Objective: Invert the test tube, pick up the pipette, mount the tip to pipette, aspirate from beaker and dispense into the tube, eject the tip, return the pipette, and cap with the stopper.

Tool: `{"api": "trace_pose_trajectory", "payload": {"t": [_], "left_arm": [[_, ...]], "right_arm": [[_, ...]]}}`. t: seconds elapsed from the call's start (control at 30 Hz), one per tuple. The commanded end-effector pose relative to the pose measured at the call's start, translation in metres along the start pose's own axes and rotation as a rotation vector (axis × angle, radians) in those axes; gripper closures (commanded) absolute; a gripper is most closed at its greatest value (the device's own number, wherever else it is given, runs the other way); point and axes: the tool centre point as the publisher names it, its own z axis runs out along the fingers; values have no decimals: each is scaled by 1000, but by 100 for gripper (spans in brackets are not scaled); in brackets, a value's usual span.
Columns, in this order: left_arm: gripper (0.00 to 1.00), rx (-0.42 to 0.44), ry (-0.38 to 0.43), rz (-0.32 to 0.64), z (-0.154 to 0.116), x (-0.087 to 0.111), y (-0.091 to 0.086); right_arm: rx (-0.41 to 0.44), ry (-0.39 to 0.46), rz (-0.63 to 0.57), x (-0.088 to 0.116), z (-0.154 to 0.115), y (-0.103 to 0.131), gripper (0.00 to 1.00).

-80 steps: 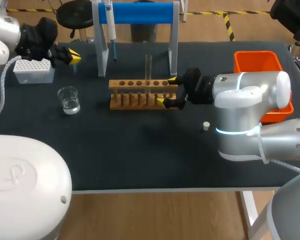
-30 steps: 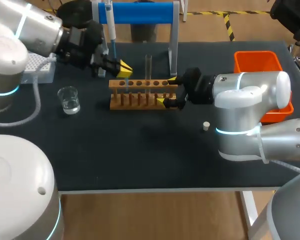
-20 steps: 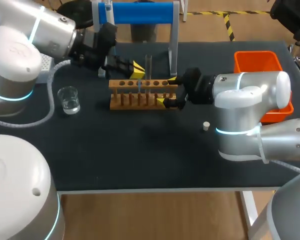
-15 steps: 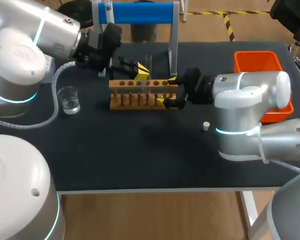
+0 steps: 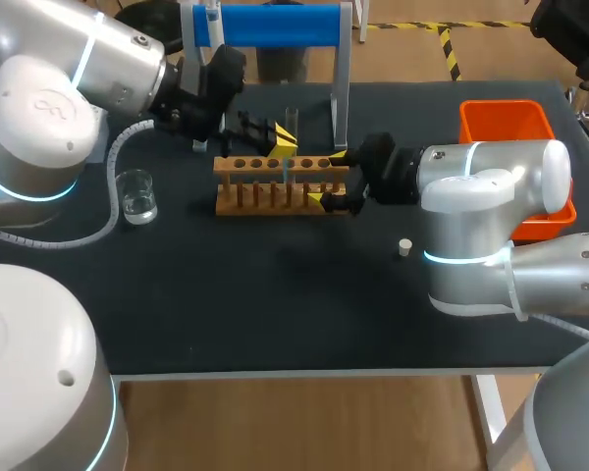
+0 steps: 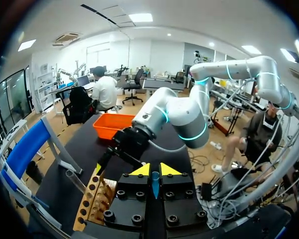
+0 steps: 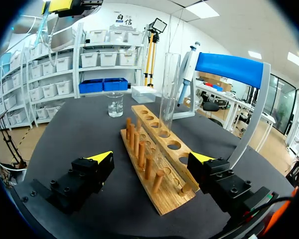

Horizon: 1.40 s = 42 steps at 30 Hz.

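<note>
Count on the bench: 1 stopper, 1 rack, 1 test tube, 1 beaker, 1 tip box, 1 pipette, 1 stand, 1 bin; in the left gripper, 1 pipette tip.

Nearest the front edge: the small pale stopper (image 5: 403, 247) lies alone on the table, near the right arm and well apart from the rack.

Next row back: the wooden rack (image 5: 265, 196) lies lengthwise across the middle. The right gripper (image 5: 329, 179) is at its right end, released, with one yellow finger on either side of the rack's end. In the right wrist view there is a clear gap on one side. The beaker (image 5: 135, 194) stands off the rack's left end and holds a little clear liquid.

The test tube (image 7: 169, 89) stands upright in one of the rack's holes, mouth up, uncapped.

Just beside the tube, above the rack's top rail: the left gripper (image 5: 281, 143), clenched on a blue pipette tip (image 6: 155, 184) that points down between its fingers.

Further back: the tip box (image 7: 142, 93), white, beyond the beaker. The pipette (image 5: 216, 39) hangs on the blue-barred stand (image 5: 275, 25) behind the rack. The orange bin (image 5: 506, 123) sits at the far right corner.

Surface: the table (image 5: 275, 294) has a flat matte black top.
</note>
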Motion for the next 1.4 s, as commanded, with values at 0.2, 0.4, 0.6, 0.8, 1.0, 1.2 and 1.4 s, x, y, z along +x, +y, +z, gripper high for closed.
{"api": "trace_pose_trajectory", "payload": {"t": [0.2,0.4,0.6,0.8,1.0,1.2,1.4], "left_arm": [[100,-3,3,-1,-1,0,-1],[100,-3,3,-1,-1,0,-1],[100,-3,3,-1,-1,0,-1],[100,-3,3,-1,-1,0,-1],[100,-3,3,-1,-1,0,-1],[100,-3,3,-1,-1,0,-1],[100,-3,3,-1,-1,0,-1]], "right_arm": [[-29,7,-67,-2,-32,1,0],[-73,43,-75,2,-66,5,0],[-155,106,-60,11,-102,20,0],[-247,193,-34,27,-129,45,0],[-325,279,-11,46,-141,69,0],[-364,332,-8,65,-139,88,0],[-394,367,-4,80,-131,103,0]]}}
